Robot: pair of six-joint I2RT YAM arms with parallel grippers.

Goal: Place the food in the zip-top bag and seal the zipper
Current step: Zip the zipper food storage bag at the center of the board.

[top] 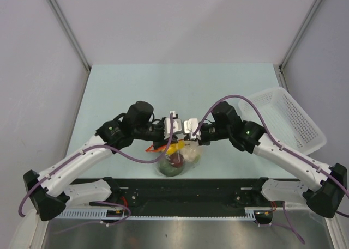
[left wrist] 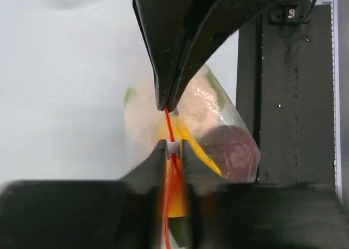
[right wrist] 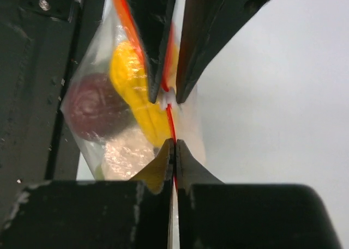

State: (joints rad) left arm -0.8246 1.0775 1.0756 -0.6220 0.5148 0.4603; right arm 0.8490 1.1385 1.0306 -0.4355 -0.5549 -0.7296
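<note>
The clear zip-top bag (top: 178, 159) hangs between my two grippers just above the table's near edge. The food sits inside it: a dark red piece (left wrist: 232, 151), a yellow piece (left wrist: 192, 146), a pale cream piece (left wrist: 197, 104) and some green (top: 172, 170). My left gripper (left wrist: 173, 147) is slightly open around the white slider of the orange-red zipper (left wrist: 169, 123). Facing it, a short way along the strip, my right gripper (right wrist: 174, 146) is shut on the zipper (right wrist: 171, 115) itself. In the top view the left gripper (top: 175, 122) and the right gripper (top: 188, 126) nearly touch.
A white perforated basket (top: 289, 118) stands tilted at the table's right edge. The black base rail (top: 174, 186) of the arms runs along the table's near edge. Grey walls close in the table on both sides and the back.
</note>
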